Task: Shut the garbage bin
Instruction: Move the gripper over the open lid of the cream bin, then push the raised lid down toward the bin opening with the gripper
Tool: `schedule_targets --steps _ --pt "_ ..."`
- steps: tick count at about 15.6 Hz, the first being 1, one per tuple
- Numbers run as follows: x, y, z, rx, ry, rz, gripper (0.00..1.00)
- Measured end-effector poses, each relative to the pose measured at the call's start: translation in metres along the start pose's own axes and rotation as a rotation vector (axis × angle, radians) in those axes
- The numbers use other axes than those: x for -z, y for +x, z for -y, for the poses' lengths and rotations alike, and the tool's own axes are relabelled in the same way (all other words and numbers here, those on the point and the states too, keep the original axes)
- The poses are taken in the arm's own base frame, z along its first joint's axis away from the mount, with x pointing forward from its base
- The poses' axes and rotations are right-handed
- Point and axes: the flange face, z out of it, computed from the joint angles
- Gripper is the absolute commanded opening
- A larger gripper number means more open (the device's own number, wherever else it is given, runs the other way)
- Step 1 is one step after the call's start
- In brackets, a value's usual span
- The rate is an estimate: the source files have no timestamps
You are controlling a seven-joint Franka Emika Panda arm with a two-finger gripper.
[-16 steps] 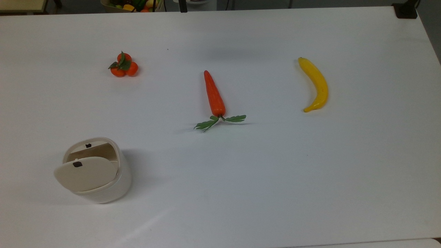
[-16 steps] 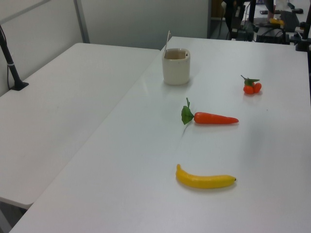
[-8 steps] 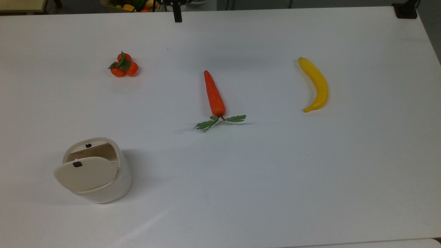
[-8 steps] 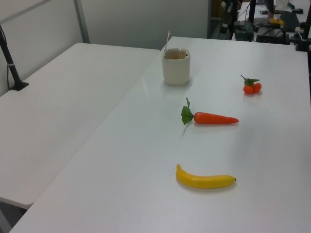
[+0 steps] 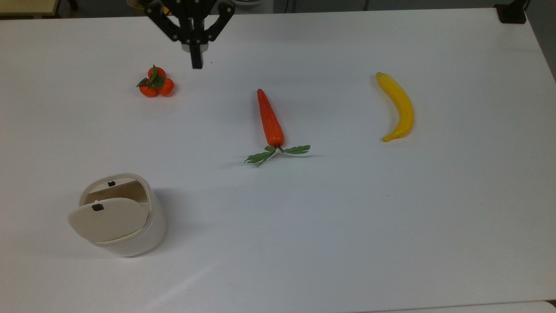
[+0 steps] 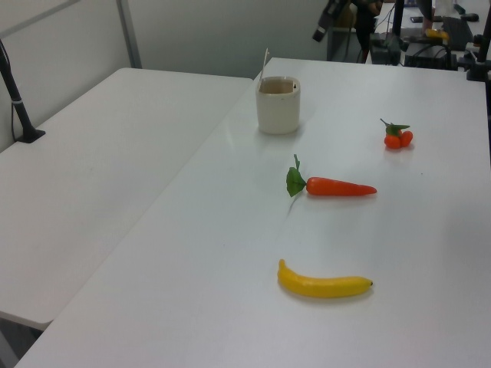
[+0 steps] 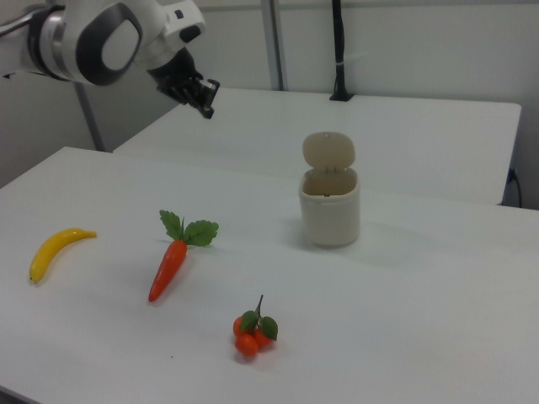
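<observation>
1. The garbage bin [image 5: 124,226] sits at about 8 o'clock on the white table [image 5: 347,226] in the top view: smooth cream plastic, a rounded-square body, its flat lid [image 7: 328,151] standing upright on the hinge.
2. A small black button [image 5: 97,207] marks the lid near one edge.
3. The gripper [image 5: 196,61], black and angular, hangs at about 11 o'clock in the top view, well apart from the bin; its fingers look pressed together.
4. In the right view the glossy white-and-grey arm [image 7: 101,38] reaches in at about 10 o'clock.
5. A tapered orange carrot [image 5: 270,119] with green leaves lies near centre.
6. A curved yellow banana [image 5: 399,106] lies at about 2 o'clock.
7. A cluster of small red tomatoes lies well below the gripper's tip.
</observation>
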Motion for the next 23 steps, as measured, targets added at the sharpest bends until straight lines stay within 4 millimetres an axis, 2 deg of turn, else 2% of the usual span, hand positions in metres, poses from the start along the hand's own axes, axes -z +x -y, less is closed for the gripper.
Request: schedule_targets --steps 3,7,12,17,23 --pt "-0.014 0.011 -0.012 -0.014 -0.018 -0.102 0.0" --pt "-0.048 0.018 -0.04 -0.046 -0.051 -0.188 0.0" --pt "-0.086 0.039 -0.067 -0.068 -0.081 -0.273 0.0" --pt "-0.12 0.05 -0.073 -0.067 -0.096 -0.37 0.0" --pt "-0.158 0.049 -0.076 -0.064 -0.108 -0.459 0.0"
